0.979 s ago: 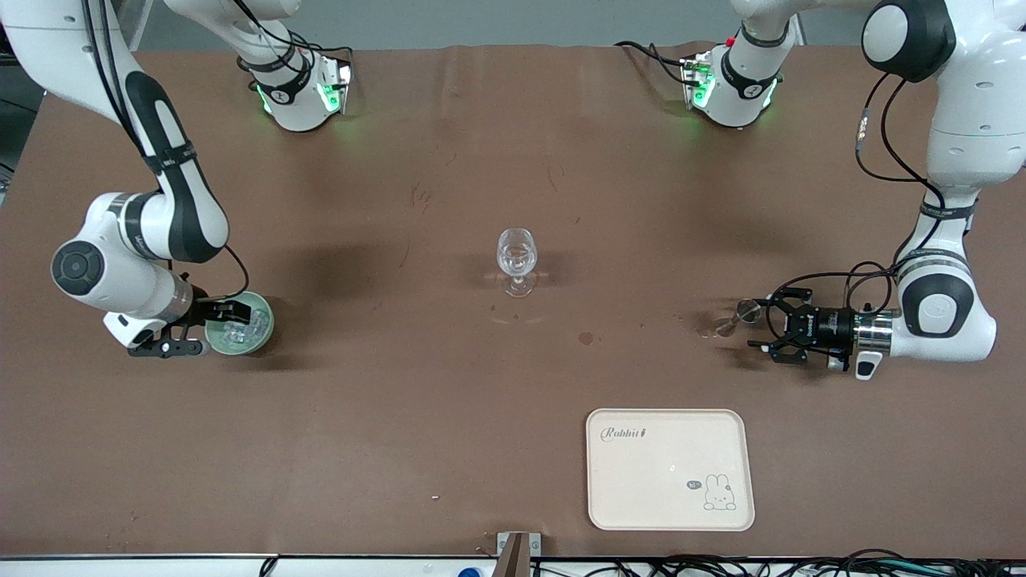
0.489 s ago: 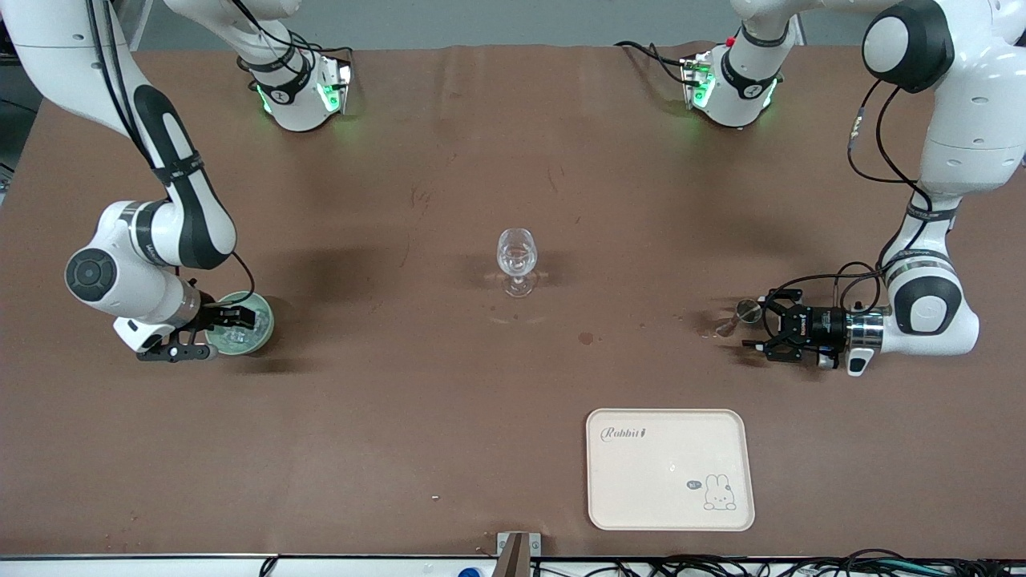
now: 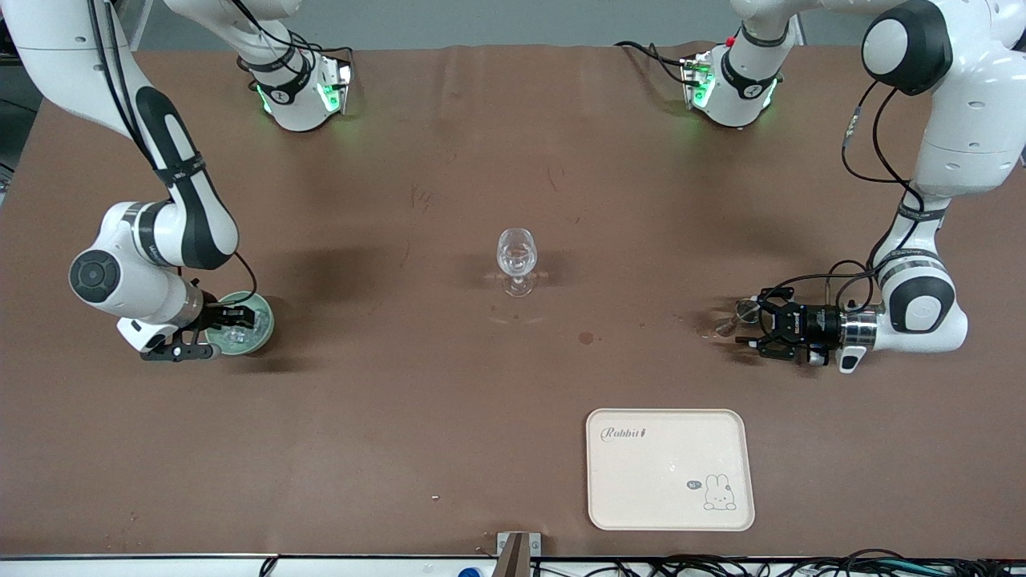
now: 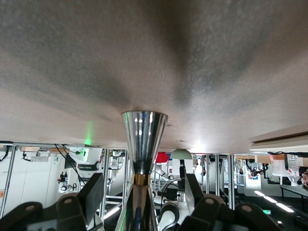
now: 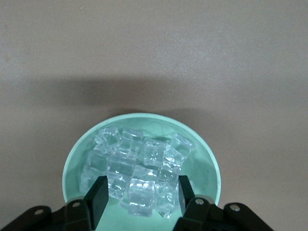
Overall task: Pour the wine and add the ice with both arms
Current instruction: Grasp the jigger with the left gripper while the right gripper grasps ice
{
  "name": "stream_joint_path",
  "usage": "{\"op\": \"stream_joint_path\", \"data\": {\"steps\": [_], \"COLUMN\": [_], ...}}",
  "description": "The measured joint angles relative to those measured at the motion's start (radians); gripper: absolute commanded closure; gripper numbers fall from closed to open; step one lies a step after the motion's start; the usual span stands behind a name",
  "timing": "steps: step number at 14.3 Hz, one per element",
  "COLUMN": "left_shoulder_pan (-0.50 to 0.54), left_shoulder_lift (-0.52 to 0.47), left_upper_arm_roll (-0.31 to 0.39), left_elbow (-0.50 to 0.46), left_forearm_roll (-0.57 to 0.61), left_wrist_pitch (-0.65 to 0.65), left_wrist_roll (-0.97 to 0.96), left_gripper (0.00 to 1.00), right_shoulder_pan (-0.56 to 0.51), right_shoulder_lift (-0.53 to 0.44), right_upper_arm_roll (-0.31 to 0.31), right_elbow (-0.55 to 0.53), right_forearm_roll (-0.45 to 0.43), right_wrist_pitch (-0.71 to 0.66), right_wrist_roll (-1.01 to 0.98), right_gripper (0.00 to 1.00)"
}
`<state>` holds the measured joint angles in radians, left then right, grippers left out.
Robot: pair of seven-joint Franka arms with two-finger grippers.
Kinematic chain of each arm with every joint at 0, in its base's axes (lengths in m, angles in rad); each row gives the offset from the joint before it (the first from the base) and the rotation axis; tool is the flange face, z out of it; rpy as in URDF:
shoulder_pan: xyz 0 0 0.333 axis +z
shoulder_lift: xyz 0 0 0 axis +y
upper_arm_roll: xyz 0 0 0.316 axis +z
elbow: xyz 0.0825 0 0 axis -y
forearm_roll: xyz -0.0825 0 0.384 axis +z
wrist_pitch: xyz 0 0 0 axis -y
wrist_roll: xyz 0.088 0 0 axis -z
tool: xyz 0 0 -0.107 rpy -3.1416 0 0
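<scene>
A clear wine glass (image 3: 517, 260) stands upright at the table's middle. A green bowl (image 3: 265, 324) of ice (image 3: 240, 332) sits toward the right arm's end. My right gripper (image 3: 220, 330) is open low over the bowl. In the right wrist view its fingers (image 5: 98, 192) straddle the ice cubes (image 5: 139, 163) inside the bowl (image 5: 144, 118). A metal hourglass-shaped jigger (image 3: 733, 320) stands toward the left arm's end. My left gripper (image 3: 747, 324) is level with it and open. In the left wrist view the jigger (image 4: 143, 144) stands between the spread fingers (image 4: 94, 192), which do not touch it. No wine shows.
A cream tray (image 3: 670, 469) with a rabbit drawing lies nearer the front camera than the jigger. A small dark stain (image 3: 586, 338) marks the brown table between the wine glass and the tray. Both arm bases stand along the table's edge farthest from the camera.
My left gripper has slid along the table closer to the jigger, so its fingers now flank it. My right arm shifted slightly and its gripper stays over the ice bowl.
</scene>
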<state>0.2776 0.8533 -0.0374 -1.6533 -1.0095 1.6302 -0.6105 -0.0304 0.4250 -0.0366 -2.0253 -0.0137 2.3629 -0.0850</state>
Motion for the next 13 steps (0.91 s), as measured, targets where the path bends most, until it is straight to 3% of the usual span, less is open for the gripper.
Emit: {"op": "stream_joint_path", "data": {"steps": [2, 7, 13], "left_shoulder_pan": [0.0, 0.003, 0.003], "left_shoulder_lift": [0.0, 0.005, 0.018], "left_upper_arm_roll": [0.0, 0.0, 0.0], "left_elbow": [0.0, -0.002, -0.004], "left_forearm_roll": [0.0, -0.001, -0.011], "left_wrist_pitch": [-0.002, -0.002, -0.002], "left_wrist_roll": [0.0, 0.014, 0.044], "left_gripper": [0.35, 0.36, 0.45], "right_shoulder_pan": [0.001, 0.004, 0.006], "right_shoulder_lift": [0.0, 0.002, 0.0], "right_upper_arm_roll": [0.0, 0.002, 0.004], "right_elbow": [-0.004, -0.025, -0.025], "right_forearm_roll": [0.0, 0.0, 0.0], "right_wrist_pitch": [-0.008, -0.015, -0.015], "right_wrist_roll": [0.0, 0.0, 0.002], "right_gripper": [0.37, 0.43, 0.78]}}
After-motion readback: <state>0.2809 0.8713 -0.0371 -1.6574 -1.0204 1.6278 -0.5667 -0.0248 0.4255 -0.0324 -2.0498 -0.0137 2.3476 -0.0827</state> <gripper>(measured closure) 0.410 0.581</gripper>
